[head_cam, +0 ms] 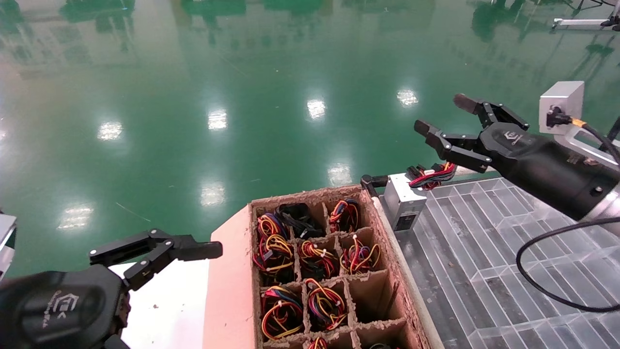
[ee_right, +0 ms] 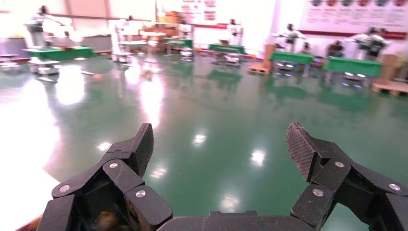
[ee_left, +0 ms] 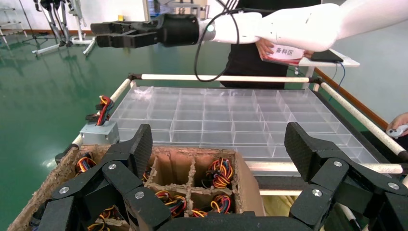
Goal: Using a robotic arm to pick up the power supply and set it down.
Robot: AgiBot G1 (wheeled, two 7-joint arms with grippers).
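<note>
Right gripper (head_cam: 443, 115): fingers spread wide, empty, raised above and apart from the power supply (head_cam: 404, 201), which sits at the far corner of the clear divided tray (head_cam: 484, 252), just beside the cardboard crate (head_cam: 387, 242). Risk: its wire bundle (head_cam: 432, 175) overhangs and could snag descending fingers. Left gripper (head_cam: 160, 249) idle, fingers apart, near the crate.

Glossy green floor (head_cam: 252, 97) reflecting ceiling lights; green tables (ee_right: 293, 57) along far white wall (ee_right: 240, 9).
</note>
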